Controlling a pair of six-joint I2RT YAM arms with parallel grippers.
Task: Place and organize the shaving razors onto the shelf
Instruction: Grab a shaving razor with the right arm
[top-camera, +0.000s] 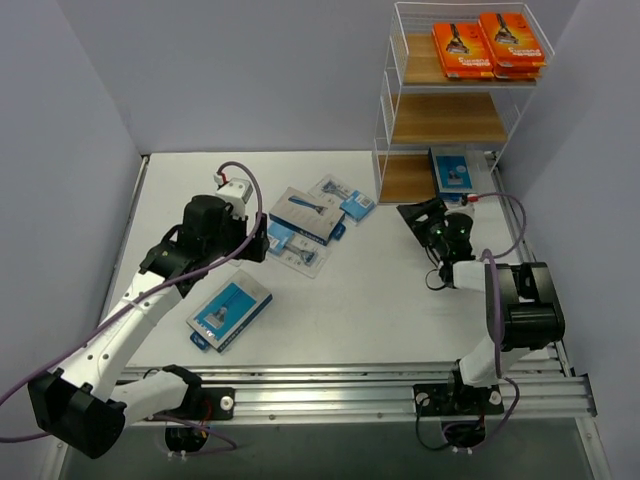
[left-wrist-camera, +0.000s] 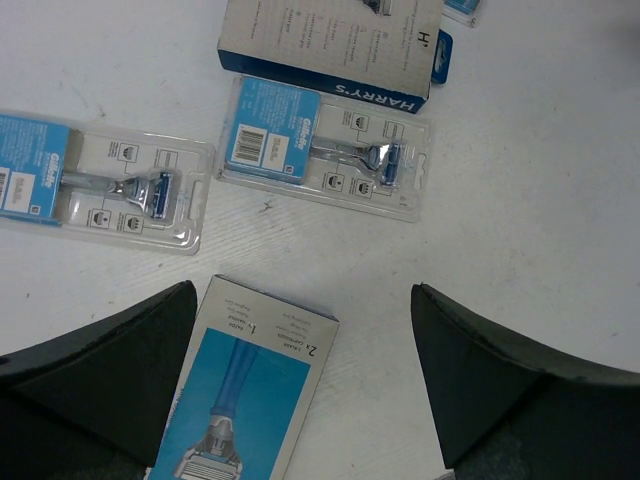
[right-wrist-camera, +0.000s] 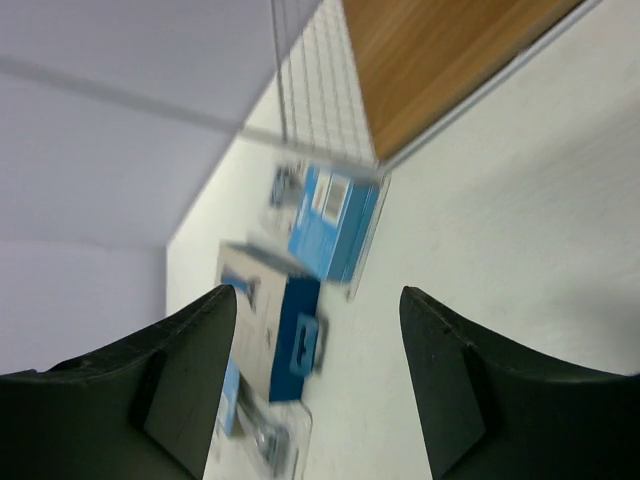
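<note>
Currently a pick step: left hand (left-wrist-camera: 303, 290) is spread wide and empty above the counter (top-camera: 400, 300), with a blue box (left-wrist-camera: 255, 390) lying under the gap, so the next move probably calls for lowering and closing on it. Farther off, right hand (right-wrist-camera: 318, 292) is open and empty near the shelf (top-camera: 390, 110), whose top tier holds orange boxes (top-camera: 490, 45). Right wrist view is blurred, and the blue box is cut off by the frame edge.
</note>
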